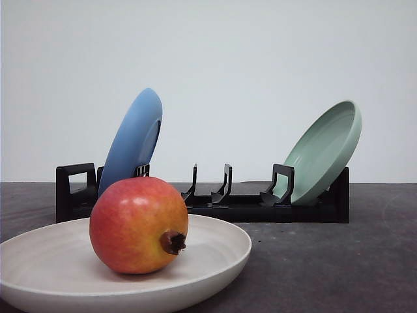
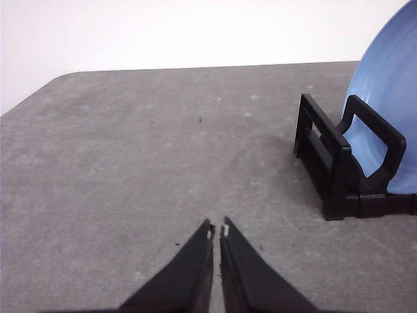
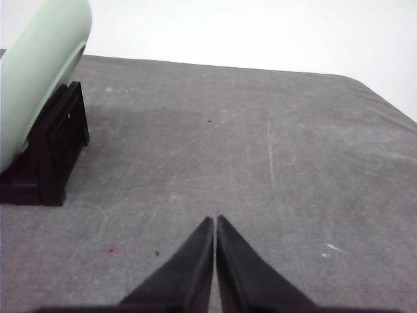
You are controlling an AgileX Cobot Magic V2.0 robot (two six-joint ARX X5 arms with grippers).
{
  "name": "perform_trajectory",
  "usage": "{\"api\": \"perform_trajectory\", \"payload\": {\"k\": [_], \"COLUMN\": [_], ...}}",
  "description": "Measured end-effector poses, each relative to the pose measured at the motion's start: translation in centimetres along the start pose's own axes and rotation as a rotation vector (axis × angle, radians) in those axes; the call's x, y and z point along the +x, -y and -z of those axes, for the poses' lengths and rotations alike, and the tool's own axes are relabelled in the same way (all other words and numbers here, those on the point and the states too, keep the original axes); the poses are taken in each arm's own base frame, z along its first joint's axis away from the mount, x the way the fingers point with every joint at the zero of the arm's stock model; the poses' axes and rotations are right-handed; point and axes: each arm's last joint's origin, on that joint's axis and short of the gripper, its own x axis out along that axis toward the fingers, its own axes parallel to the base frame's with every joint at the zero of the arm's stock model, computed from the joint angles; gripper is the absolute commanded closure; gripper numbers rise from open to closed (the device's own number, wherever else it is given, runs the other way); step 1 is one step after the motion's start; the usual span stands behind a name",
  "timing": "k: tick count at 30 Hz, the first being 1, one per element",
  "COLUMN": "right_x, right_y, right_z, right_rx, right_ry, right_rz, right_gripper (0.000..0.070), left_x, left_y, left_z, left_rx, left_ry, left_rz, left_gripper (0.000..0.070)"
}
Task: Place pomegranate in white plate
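Note:
The pomegranate [image 1: 139,225], red blushing to yellow-orange with a dark crown nub facing front right, rests inside the white plate [image 1: 221,261] at the near left of the front view. My left gripper [image 2: 217,229] is shut with nothing in it, its tips held over bare grey table beside the rack's left end. My right gripper [image 3: 215,220] is also shut and holds nothing, over bare table to the right of the rack.
A black dish rack [image 1: 215,199] stands behind the plate. A blue plate [image 1: 133,140] leans in its left end and a pale green plate [image 1: 326,150] in its right end. The grey table [image 1: 339,261] spreads around them.

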Motion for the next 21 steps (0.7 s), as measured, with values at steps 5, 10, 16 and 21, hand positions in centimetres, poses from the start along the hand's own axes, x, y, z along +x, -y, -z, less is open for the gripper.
{"api": "perform_trajectory", "payload": {"k": [5,10,16,21], "right_x": [0.00,0.00,0.00,0.00], "right_y": [0.00,0.00,0.00,0.00], "right_z": [0.00,0.00,0.00,0.00], "right_rx": [0.005,0.006,0.006,0.006], "right_ry": [0.000,0.000,0.000,0.000], "right_rz": [0.000,0.000,0.000,0.000], "right_gripper": [0.0700,0.0700,0.0700,0.0700], "left_x": [0.00,0.00,0.00,0.00], "left_y": [0.00,0.00,0.00,0.00], "left_z": [0.00,0.00,0.00,0.00], "left_rx": [0.000,0.000,0.000,0.000], "left_ry": [0.000,0.000,0.000,0.000], "left_rz": [0.000,0.000,0.000,0.000], "left_gripper": [0.0700,0.0700,0.0700,0.0700]}}
